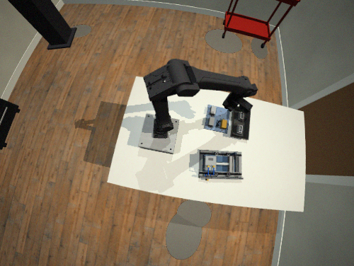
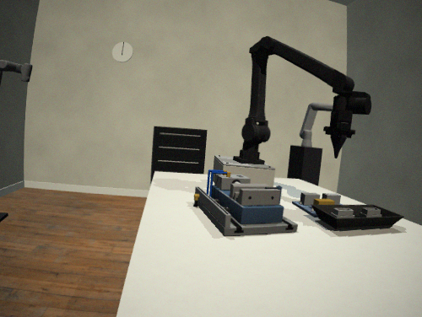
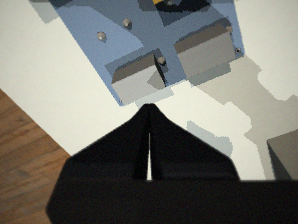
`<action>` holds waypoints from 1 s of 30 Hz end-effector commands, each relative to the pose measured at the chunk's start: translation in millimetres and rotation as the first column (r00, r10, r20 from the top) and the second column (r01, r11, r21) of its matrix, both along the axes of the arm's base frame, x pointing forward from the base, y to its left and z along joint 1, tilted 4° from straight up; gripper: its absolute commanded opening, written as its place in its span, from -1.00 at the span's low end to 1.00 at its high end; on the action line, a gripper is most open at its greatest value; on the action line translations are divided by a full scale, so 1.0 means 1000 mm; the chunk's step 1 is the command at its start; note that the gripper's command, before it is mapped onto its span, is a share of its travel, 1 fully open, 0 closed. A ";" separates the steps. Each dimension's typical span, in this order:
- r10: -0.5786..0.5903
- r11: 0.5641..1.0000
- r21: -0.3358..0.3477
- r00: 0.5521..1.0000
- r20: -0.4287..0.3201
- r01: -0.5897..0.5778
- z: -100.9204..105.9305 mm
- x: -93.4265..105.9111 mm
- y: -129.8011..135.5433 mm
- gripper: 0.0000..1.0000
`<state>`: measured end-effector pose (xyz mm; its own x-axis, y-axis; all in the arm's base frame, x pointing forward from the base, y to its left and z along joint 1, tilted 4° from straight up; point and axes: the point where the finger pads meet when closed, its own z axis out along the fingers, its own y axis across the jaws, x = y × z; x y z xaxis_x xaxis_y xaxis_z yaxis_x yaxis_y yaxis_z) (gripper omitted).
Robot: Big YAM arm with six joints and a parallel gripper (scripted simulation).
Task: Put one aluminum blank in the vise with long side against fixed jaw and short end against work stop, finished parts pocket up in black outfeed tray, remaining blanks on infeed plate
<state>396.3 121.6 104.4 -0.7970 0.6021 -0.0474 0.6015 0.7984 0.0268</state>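
Note:
My gripper (image 2: pixel 336 157) (image 3: pixel 149 112) is shut and empty, high above the blue infeed plate (image 1: pixel 221 112) (image 3: pixel 82 31). Two gray blanks (image 1: pixel 212 110) (image 1: pixel 211 122) (image 2: pixel 311 198) (image 2: pixel 331 198) (image 3: pixel 137 86) (image 3: pixel 206 54) and a yellow brass blank (image 1: pixel 224 124) (image 2: pixel 323 202) are on that plate. Pins show close beside the gray blanks in the wrist view. Two pocketed parts (image 1: pixel 241 116) (image 1: pixel 239 129) (image 2: pixel 343 212) (image 2: pixel 371 212) lie in the black tray (image 2: pixel 359 222), pockets up. The vise's hosed jaw (image 1: pixel 211 160) and fixed jaw (image 2: pixel 259 196) stand apart; no blank shows between them in the top view.
The arm's base plate (image 1: pixel 146 139) is left of the vise and infeed plate in the top view. The tray stands close beside the infeed plate. Blue hoses (image 2: pixel 209 183) rise at the vise's hosed jaw, and a rail (image 2: pixel 213 211) runs along its side.

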 end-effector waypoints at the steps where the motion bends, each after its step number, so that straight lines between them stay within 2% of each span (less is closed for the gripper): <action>1: 0.275 0.961 -0.011 0.961 0.017 -0.275 0.011 -0.009 0.014 -1.00; 5: 0.461 0.887 -0.030 0.887 0.010 -0.461 0.011 -0.018 0.025 -1.00; 7: 0.461 0.887 -0.030 0.887 0.010 -0.461 0.011 -0.018 0.025 -1.00; 8: 0.571 0.820 -0.039 0.821 0.005 -0.570 0.011 -0.019 0.026 -1.00; 11: 0.678 0.734 -0.052 0.735 -0.003 -0.677 0.010 -0.024 0.029 -1.00; 16: 0.824 0.564 -0.068 0.567 -0.022 -0.823 0.010 -0.032 0.039 -1.00; 22: 0.949 0.309 -0.077 0.313 -0.045 -0.948 0.009 -0.035 0.040 -1.00; 24: 0.949 0.309 -0.077 0.313 -0.045 -0.948 0.009 -0.035 0.040 -1.00; 25: 0.978 0.196 -0.078 0.201 -0.053 -0.977 0.009 -0.035 0.039 -1.00; 30: 0.998 -0.024 -0.077 -0.018 -0.066 -0.997 0.009 -0.035 0.038 -1.00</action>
<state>359.4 159.7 102.6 -0.7546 -0.6558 -0.0223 -0.6532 0.7540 -0.0697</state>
